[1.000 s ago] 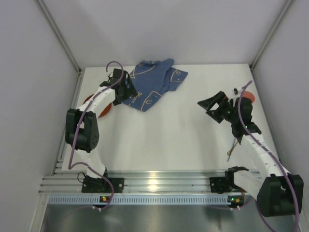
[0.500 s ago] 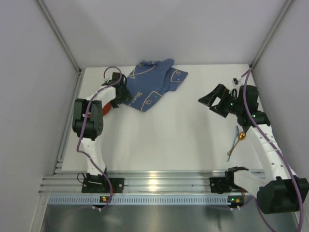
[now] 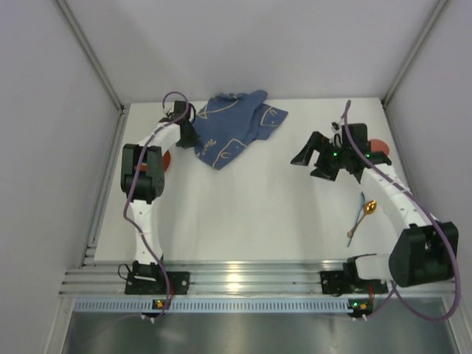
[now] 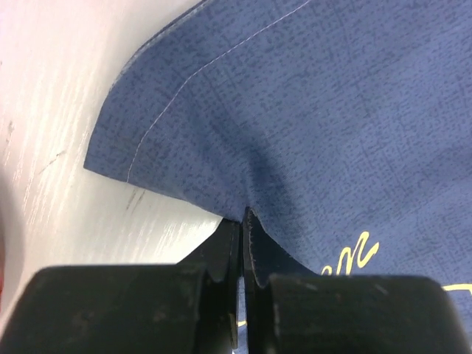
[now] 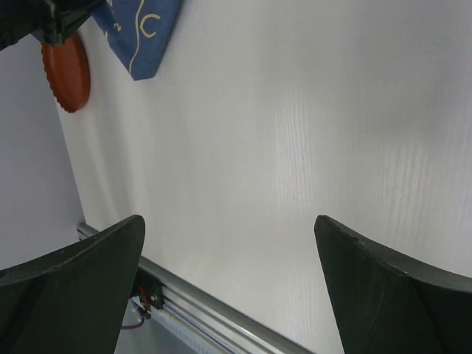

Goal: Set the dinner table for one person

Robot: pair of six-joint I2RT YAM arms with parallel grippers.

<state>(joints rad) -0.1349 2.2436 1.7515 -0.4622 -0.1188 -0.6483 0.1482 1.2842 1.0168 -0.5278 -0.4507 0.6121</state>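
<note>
Firstly, at left, note the left gripper (image 4: pixel 242 221), fingers pressed together on the hem of the crumpled blue cloth mat (image 3: pixel 232 129) with pale line drawings, beside a red scalloped round plate (image 5: pixel 65 70). Keep the pinch firm; drag low and slowly across the large plain white matte dinner table (image 3: pixel 258 214), lying beneath everything, to flatten folds. At right, see the right gripper (image 3: pixel 313 158) spread wide, holding nothing, near a gold-bowled spoon (image 3: pixel 369 209).
</note>
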